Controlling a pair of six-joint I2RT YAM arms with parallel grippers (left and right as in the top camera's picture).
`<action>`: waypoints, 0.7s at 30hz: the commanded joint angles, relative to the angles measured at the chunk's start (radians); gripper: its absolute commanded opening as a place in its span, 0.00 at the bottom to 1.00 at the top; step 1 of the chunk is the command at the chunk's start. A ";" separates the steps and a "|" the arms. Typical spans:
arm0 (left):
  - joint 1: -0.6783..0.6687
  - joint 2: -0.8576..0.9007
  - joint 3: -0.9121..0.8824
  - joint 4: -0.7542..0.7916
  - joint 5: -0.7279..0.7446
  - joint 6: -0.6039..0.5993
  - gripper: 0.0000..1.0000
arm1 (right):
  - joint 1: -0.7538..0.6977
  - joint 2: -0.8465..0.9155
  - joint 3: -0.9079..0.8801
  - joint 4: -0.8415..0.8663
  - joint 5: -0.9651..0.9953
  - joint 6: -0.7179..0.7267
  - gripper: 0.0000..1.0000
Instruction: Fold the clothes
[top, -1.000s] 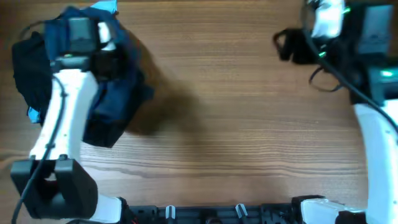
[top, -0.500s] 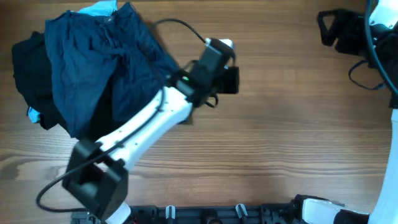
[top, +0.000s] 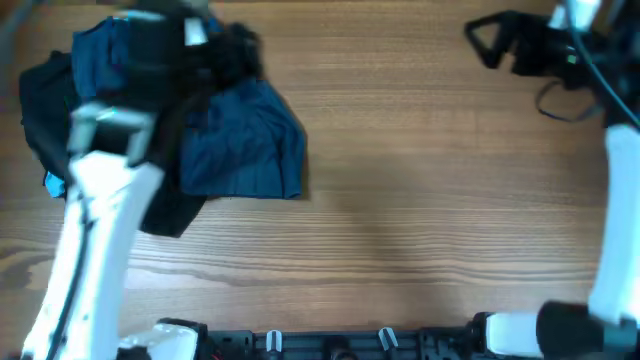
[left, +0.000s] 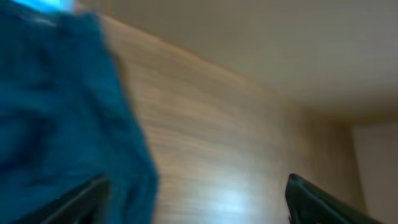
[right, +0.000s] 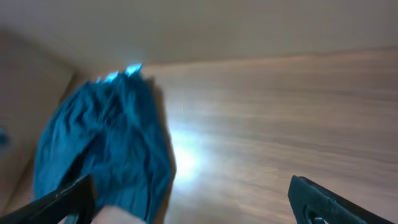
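Clothing is heaped at the left end of the brown wooden worktop (top: 420, 220). With the crumpled dark blue cloth garment (top: 240, 145) taken as the landmark, a black cloth garment (top: 40, 110) is seen touching it on its left and lying partly beneath it. A scrap of light blue fabric (top: 50, 184) shows at the black garment's lower edge. The blue garment is spread but rumpled and not yet folded. Its long axis is judged to run from its far left corner to the straight hem at its near right.

The left end effector (top: 232, 50) is seen, blurred, right above the blue garment's far edge. In the left wrist view its fingers are spread wide with nothing between them, and the blue cloth lies just to their left. To the right of the garment only bare worktop is found; no container is seen.

The right end effector (top: 482, 45) is placed well apart to the garment's right, spread and empty, and pointed towards it. The left arm is judged much the nearer for a first grasp.
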 joint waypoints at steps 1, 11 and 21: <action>0.146 -0.025 0.006 -0.066 -0.007 0.050 0.93 | 0.137 0.175 0.010 0.063 -0.079 -0.137 1.00; 0.214 0.012 0.005 -0.248 -0.086 0.140 0.93 | 0.402 0.521 0.010 0.433 -0.076 -0.130 1.00; 0.246 0.012 0.005 -0.360 -0.203 0.139 0.95 | 0.597 0.718 0.010 0.601 0.099 -0.129 0.99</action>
